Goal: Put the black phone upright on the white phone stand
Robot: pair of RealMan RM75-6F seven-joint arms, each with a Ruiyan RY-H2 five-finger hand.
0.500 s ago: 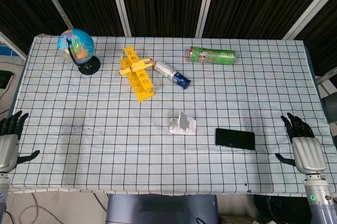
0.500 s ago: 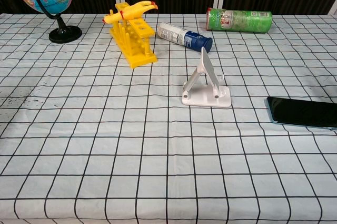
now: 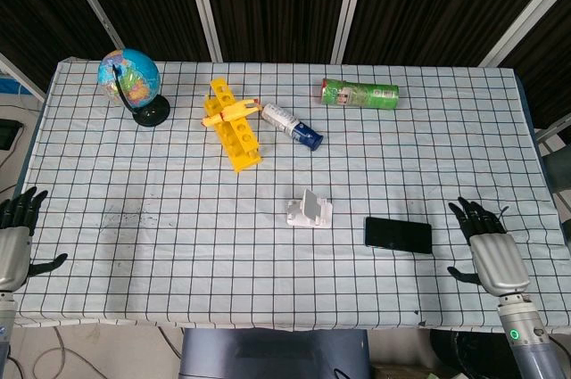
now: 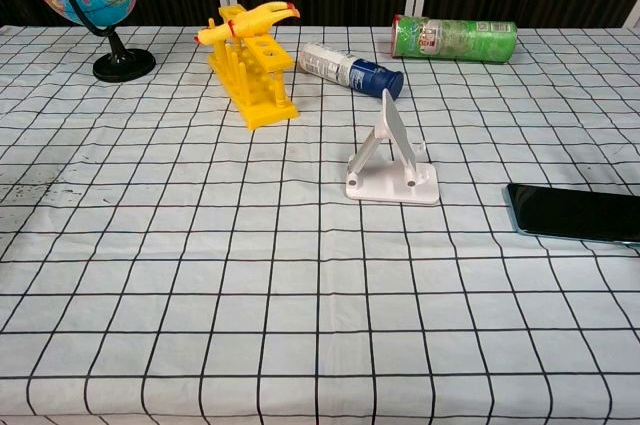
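The flat black glass phone (image 3: 398, 234) lies beside the white plastic stand (image 3: 310, 211); slick, rigid, best pinched by its long edges. The right robot hand (image 3: 486, 250) hovers nearby, fingers spread, empty.

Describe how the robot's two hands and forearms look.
Both hands, right hand and left hand, have silver-grey metal palm backs and black fingers. The right wrist continues into a grey cylindrical forearm bearing a small green ring light. Some cables show below the table edge.

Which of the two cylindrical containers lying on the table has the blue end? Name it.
The white spray can, beside the yellow rack; the green canister farther back has no blue.
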